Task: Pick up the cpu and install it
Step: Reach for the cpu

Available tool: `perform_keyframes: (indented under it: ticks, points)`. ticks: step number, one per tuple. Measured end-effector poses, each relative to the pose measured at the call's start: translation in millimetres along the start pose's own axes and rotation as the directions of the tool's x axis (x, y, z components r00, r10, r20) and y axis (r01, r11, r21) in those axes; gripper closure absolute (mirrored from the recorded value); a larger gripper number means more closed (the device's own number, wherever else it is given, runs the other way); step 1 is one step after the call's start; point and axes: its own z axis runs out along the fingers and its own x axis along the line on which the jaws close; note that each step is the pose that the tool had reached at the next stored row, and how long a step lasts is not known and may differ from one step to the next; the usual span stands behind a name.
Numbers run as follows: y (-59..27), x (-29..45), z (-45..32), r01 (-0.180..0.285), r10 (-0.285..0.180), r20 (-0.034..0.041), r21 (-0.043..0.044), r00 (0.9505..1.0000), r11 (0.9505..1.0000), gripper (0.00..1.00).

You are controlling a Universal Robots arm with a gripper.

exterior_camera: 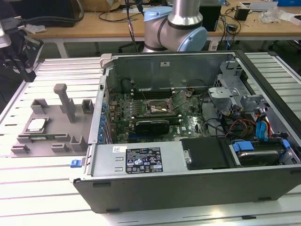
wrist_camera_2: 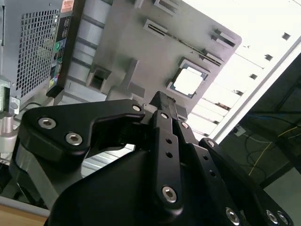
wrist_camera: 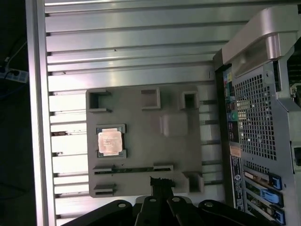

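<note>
The cpu (exterior_camera: 36, 125) is a small silver square lying flat in a recess of the grey fixture plate (exterior_camera: 51, 117), on the exterior view's left. Both wrist views show the cpu (wrist_camera: 111, 141) (wrist_camera_2: 188, 81) from above. My black gripper (exterior_camera: 29, 70) hangs high over the far left of the table, well above the fixture plate and apart from the cpu. Its fingers (wrist_camera: 160, 184) meet at their tips with nothing between them. Inside the open computer case (exterior_camera: 141, 162), the dark socket frame (exterior_camera: 160, 108) sits on the motherboard.
A tall grey post (exterior_camera: 66, 101) and several small blocks rise from the fixture plate. A thin memory stick (wrist_camera: 134, 169) lies in a slot near the cpu. The case's walls, drive cage (exterior_camera: 225, 94) and cables (exterior_camera: 244, 127) crowd the socket. Slatted table (exterior_camera: 42, 188) surrounds all.
</note>
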Motion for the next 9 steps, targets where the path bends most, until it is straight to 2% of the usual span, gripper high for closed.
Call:
perform_keyframes:
  ticks: [4, 9]
  points:
    - [-0.5, 6.1, 4.5, 0.0, 0.0, -0.0001, 0.0001, 1.0, 1.0, 0.89]
    - [6.5, 14.1, 18.1, 0.0, 0.0, 0.0, 0.0, 1.0, 1.0, 0.89]
